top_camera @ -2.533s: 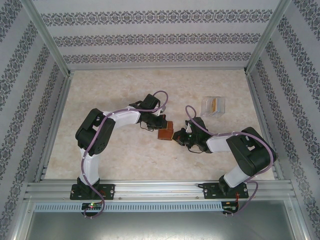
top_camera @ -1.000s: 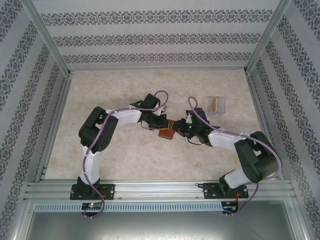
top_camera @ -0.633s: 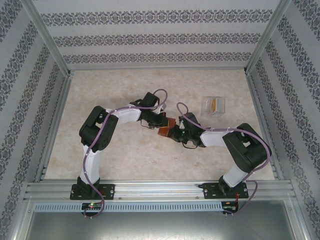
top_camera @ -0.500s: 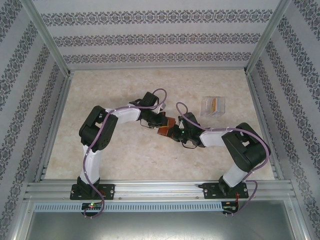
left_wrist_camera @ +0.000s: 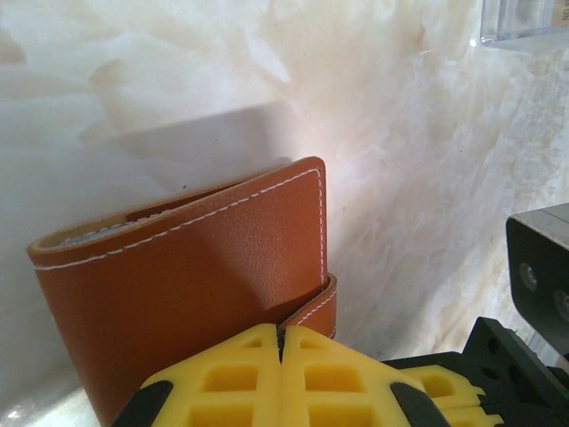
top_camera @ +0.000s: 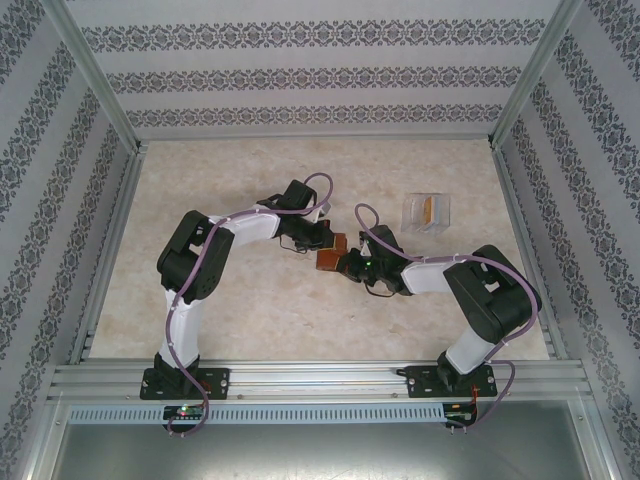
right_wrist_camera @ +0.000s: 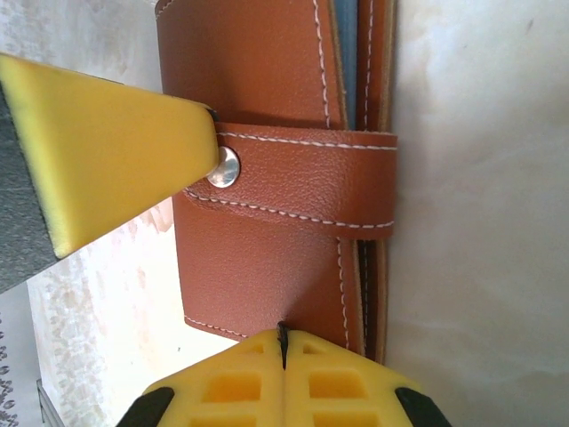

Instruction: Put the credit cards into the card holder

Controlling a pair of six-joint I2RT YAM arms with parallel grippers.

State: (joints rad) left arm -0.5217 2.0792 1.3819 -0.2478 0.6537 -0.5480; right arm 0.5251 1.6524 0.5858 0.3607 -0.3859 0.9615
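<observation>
Pale marbled tabletop (top_camera: pixel 220 300) inside a booth of grey-patterned wallpaper walls (top_camera: pixel 300 75), edged with aluminium rails (top_camera: pixel 320 378).

Near the middle, left tool (top_camera: pixel 323 244) clenched, its yellow pads (left_wrist_camera: pixel 231 374) pressed flush together with nothing visible between them, tips touching the near face of the card holder (top_camera: pixel 328 261). From the right wrist, one of that tool's yellow fingers (right_wrist_camera: pixel 116 151) seen resting against the silver snap (right_wrist_camera: pixel 223 167) on the holder's strap (right_wrist_camera: pixel 302 178).

Right tool (right_wrist_camera: pixel 282 342) clenched as well, pads flush, tips butted against the holder's edge from the opposite side.

Card holder reddish-brown with white stitching, folded shut, strap wrapped round it, sandwiched between the two tools; unclear whether resting on the tabletop or raised just off it. Thin edge of a blue-grey credit card (right_wrist_camera: pixel 349 62) showing between the leather layers.

Left arm (top_camera: pixel 200 260) rising from its base, elbow bent out to the left, forearm swung in toward the centre, purple cable (top_camera: pixel 320 185) looped above the wrist. Right arm (top_camera: pixel 490 295) mirrored: elbow out to the right, forearm low and angled in leftward.

Farther back on the right, well apart from both tools, a clear plastic box (top_camera: pixel 427 212) with a yellow-orange card (top_camera: pixel 428 209) standing inside.
</observation>
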